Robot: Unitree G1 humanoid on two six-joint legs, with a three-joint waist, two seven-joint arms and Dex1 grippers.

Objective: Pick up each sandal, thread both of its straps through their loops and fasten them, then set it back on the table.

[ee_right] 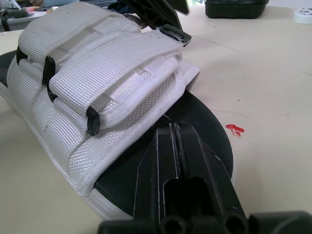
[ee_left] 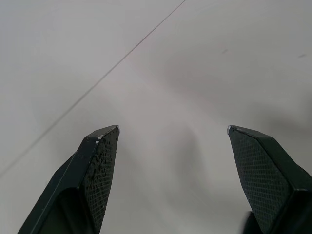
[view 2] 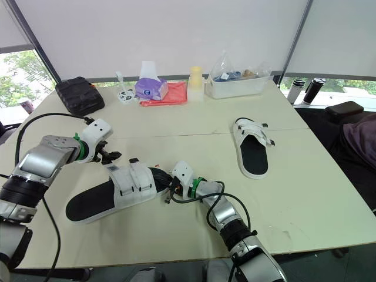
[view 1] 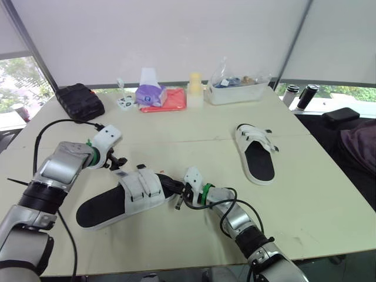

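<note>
White-strapped sandal (view 1: pixel 120 200) lies flat on the table (view 1: pixel 194 132). We see the right gripper (ee_right: pixel 174 127) with fingers pressed together, tips on its black insole just beside the straps. The left gripper (ee_left: pixel 173 130), fingers spread, hangs over bare table behind the straps. A second sandal (view 1: pixel 255 154) lies well apart.

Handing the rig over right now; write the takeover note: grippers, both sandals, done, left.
Left gripper: open, over bare beige table, beside the near white-strapped, black-soled sandal.
Right gripper: shut, tips on that sandal's black footbed at the front strap.
Near sandal: flat on the table, both straps look threaded and fastened.
Far matching sandal: on the table to the right, strap state unclear.
Left: confirm near one, then check far one.
</note>
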